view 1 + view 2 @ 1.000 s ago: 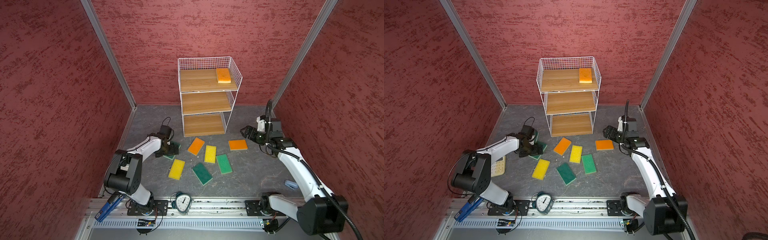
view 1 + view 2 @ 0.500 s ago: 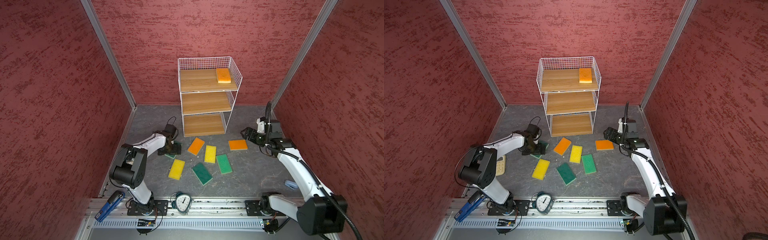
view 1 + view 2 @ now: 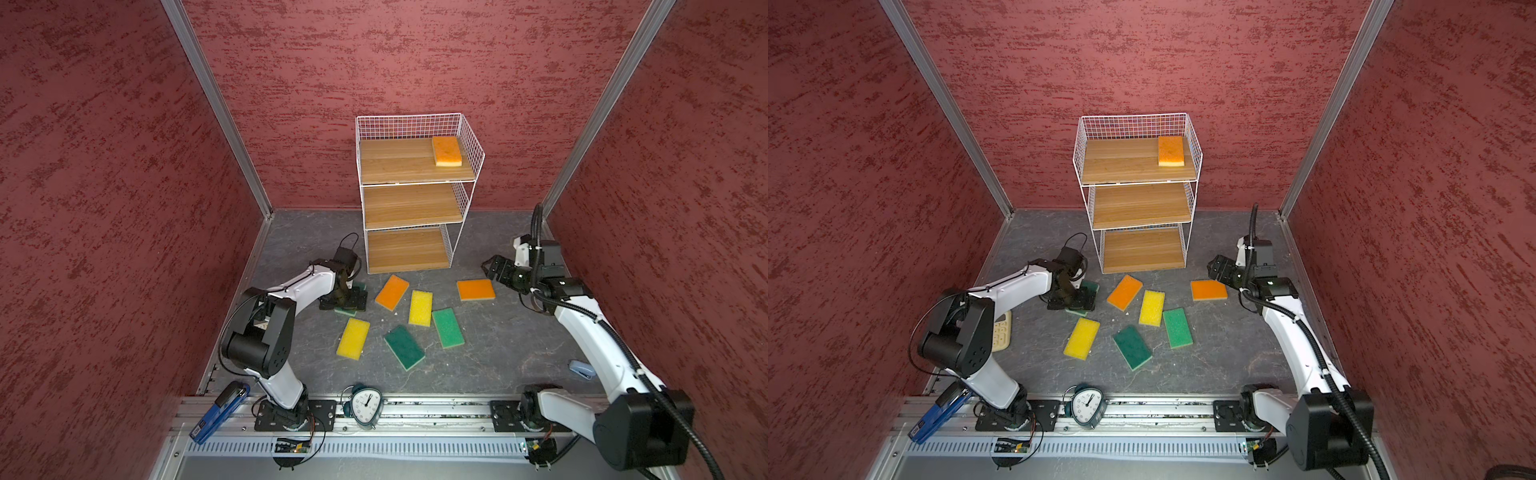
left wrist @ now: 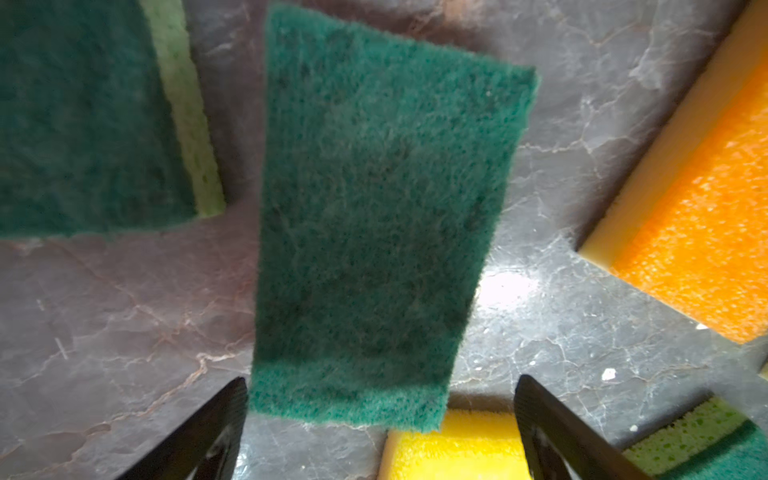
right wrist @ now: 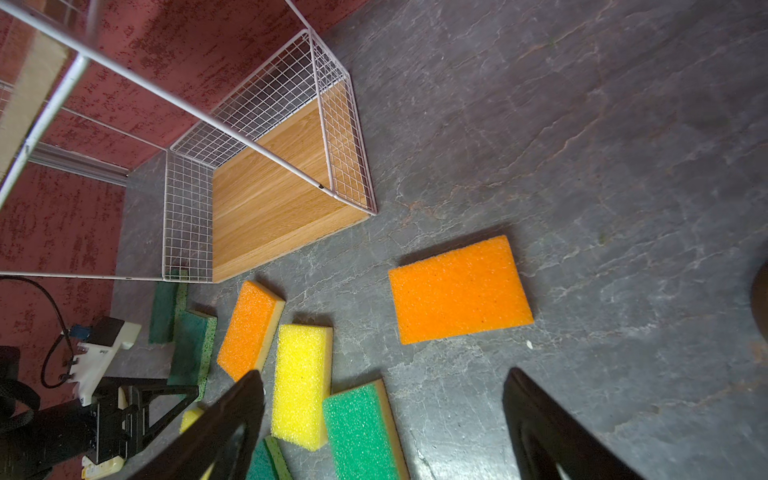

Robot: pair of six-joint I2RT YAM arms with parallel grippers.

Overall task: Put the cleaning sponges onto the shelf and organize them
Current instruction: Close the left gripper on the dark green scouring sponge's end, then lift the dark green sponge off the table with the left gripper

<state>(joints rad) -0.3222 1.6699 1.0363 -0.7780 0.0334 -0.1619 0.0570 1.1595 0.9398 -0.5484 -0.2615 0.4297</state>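
The shelf (image 3: pixel 411 166) stands at the back with one orange sponge (image 3: pixel 446 151) on its top board. Several cleaning sponges lie on the floor in front: orange (image 3: pixel 392 292), yellow (image 3: pixel 420 307), orange (image 3: pixel 476 289), green (image 3: pixel 448 328), dark green (image 3: pixel 404 347), yellow (image 3: pixel 353 337). My left gripper (image 3: pixel 345 301) is low over two more dark green sponges. In the left wrist view it (image 4: pixel 380 399) is open, a finger on each side of one dark green sponge (image 4: pixel 374 216). My right gripper (image 3: pixel 490 268) hangs open and empty just beyond the right orange sponge (image 5: pixel 459 289).
An alarm clock (image 3: pixel 365 405) and a blue stapler (image 3: pixel 220 411) lie by the front rail. A small blue object (image 3: pixel 582 369) sits at the right, a cream calculator (image 3: pixel 1002 332) under the left arm. Red walls close in on three sides.
The left arm has swung its elbow inward and carried its gripper a little to the right over the dark green sponges. The right arm has hardly moved.
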